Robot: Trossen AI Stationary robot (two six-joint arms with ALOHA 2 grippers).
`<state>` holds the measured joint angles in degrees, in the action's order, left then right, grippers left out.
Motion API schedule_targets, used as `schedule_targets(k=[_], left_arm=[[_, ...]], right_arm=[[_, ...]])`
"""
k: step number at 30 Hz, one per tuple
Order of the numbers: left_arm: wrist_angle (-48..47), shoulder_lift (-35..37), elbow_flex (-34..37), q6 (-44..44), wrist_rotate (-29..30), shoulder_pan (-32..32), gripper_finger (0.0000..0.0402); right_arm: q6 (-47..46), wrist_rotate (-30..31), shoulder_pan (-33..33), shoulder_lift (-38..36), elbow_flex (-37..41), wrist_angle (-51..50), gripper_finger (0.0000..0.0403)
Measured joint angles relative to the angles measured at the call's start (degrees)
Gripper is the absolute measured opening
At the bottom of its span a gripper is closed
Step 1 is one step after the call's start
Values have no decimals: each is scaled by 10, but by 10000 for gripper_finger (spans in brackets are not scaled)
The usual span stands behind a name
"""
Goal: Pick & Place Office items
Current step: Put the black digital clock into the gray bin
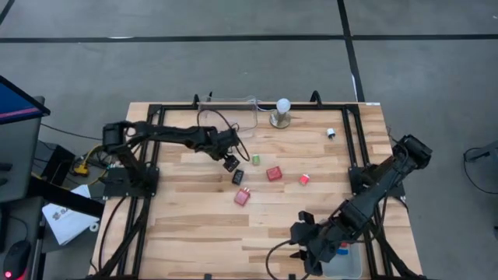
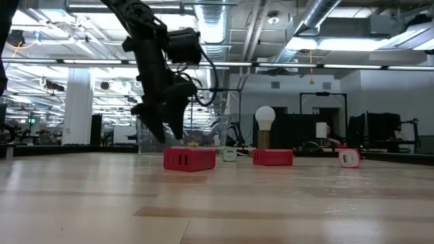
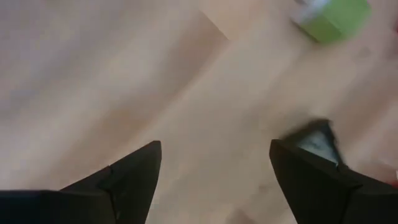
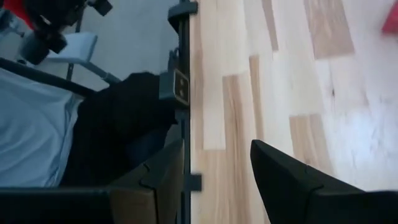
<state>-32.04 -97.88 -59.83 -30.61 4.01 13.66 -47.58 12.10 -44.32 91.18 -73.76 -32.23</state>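
Five small items lie mid-table: a black one, green, two red blocks, pink. The left gripper hangs spread and empty just above the black one. A clear bin at the far edge looks empty. The right gripper, parted, holds nothing at the near edge, beside a clear tray with red and blue items showing in it.
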Motion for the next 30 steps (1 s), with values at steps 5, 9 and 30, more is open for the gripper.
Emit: schedule_targets(k=[5, 9, 30], left_arm=[[8, -11, -16, 5, -61, -18, 299], [28, 2, -15, 0, -75, -41, 299], [-22, -134, -124, -83, -30, -70, 299]], right_arm=[[-20, 0, -17, 0, 0, -33, 179], [-22, 24, -34, 0, 0, -36, 178], [-33, 44, -56, 0, 0, -73, 185]])
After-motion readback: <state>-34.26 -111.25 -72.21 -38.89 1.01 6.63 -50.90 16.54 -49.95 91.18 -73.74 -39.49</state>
